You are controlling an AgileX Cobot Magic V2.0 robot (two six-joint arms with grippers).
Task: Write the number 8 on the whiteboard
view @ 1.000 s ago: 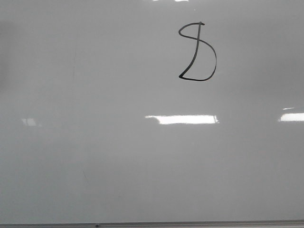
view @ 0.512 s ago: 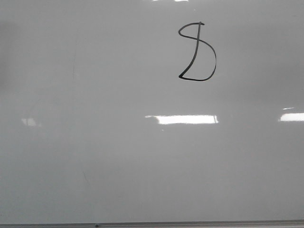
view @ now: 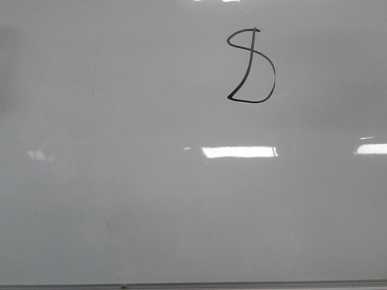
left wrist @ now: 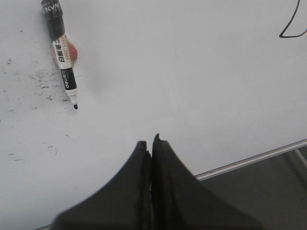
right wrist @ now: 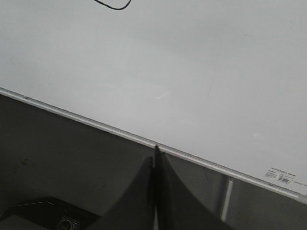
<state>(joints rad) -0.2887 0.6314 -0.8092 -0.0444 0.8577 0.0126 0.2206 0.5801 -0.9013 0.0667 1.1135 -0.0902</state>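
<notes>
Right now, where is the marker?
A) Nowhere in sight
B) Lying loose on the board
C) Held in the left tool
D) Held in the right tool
B: in the left wrist view the marker lies uncapped on the board, apart from the left tool, which is shut on nothing; the right tool is shut and empty too.

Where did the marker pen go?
The marker pen lies uncapped on the whiteboard, seen only in the left wrist view, beyond the shut left gripper and well away from the number 8. Nothing holds it.
</notes>
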